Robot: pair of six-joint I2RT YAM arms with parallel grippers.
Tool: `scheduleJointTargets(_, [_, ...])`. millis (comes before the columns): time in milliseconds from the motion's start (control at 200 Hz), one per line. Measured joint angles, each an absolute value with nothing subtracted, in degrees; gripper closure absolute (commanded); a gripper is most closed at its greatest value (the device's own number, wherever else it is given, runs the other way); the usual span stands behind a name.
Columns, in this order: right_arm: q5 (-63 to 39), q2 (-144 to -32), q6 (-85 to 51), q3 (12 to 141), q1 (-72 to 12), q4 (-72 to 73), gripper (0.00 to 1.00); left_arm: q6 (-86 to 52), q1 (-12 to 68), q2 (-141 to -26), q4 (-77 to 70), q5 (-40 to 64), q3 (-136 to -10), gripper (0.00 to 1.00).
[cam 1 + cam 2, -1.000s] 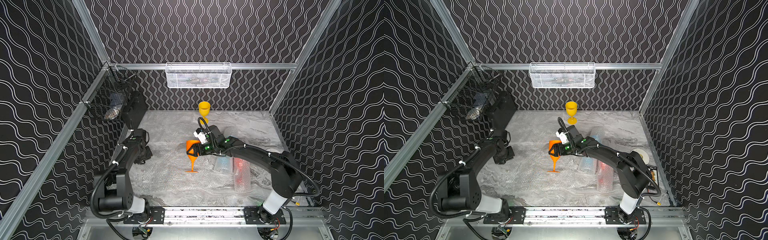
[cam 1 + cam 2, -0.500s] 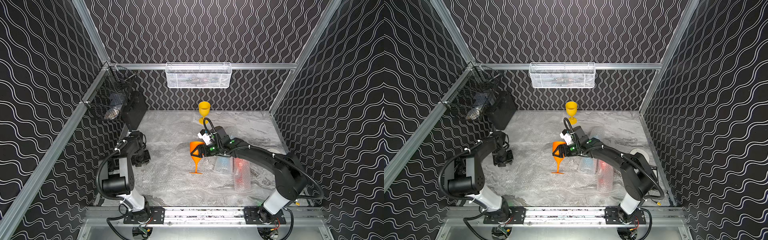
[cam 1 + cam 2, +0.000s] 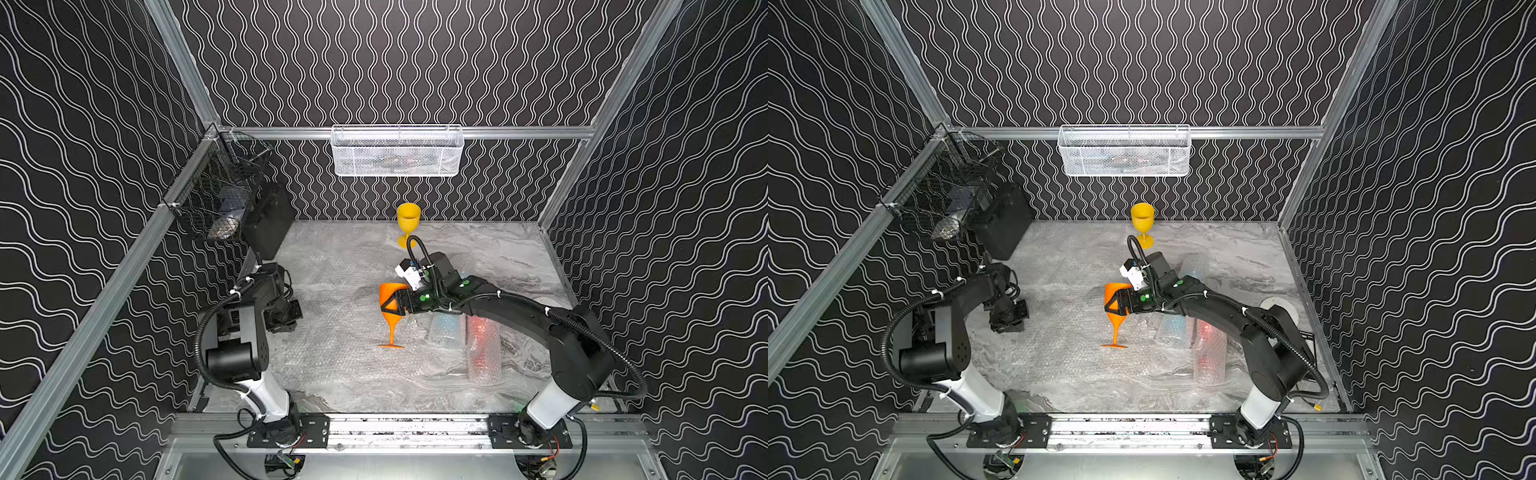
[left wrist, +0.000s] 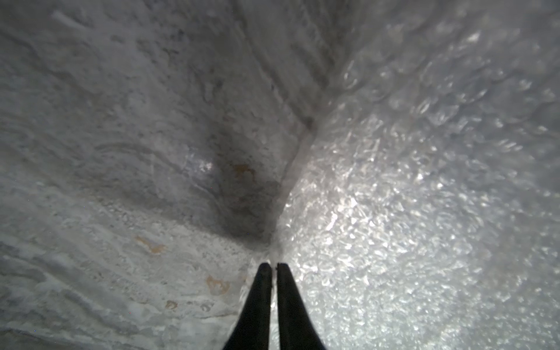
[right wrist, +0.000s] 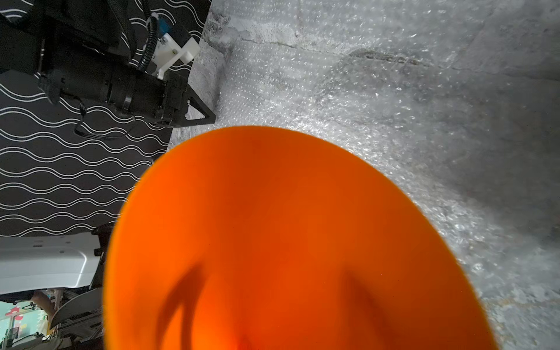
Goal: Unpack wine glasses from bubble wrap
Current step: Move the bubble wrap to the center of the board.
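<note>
1 yellow goblet (image 3: 408, 219): unwrapped, standing upright at the back. 1 orange goblet (image 3: 391, 320): unwrapped, leaning slightly, its bowl being clasped by the right gripper (image 3: 388, 305), its foot sitting at the flat sheet (image 3: 332, 299) of clear bubble wrap, contact unclear. 2 wrapped tubes lying side by side just beside it: blue tube (image 3: 446, 332), red tube (image 3: 482, 353).

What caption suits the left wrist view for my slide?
Shut left gripper at the edge of a clear bubble wrap sheet on a grey marbled table.
</note>
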State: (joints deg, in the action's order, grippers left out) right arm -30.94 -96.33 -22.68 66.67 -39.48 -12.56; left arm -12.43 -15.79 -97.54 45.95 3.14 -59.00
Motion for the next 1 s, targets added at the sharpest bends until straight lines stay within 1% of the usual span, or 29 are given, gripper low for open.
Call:
scheduleJointTargets(25, [-30.94,-96.33,-22.68,66.67,-39.44,-12.56,0.2,-12.25,-15.81,-97.54,45.93,3.03,-59.05,1.0])
scheduleJointTargets(545, [-31.18,-96.53,-22.92,66.67,-38.94,-12.51,0.2,-12.1,-17.32,-95.88,47.9,-6.33,-61.8,1.0])
scheduleJointTargets(1001, [-31.97,-96.53,-22.98,66.41,-38.57,-12.23,0.2,-12.38,-20.95,-101.47,48.01,-9.85,-67.96,1.0])
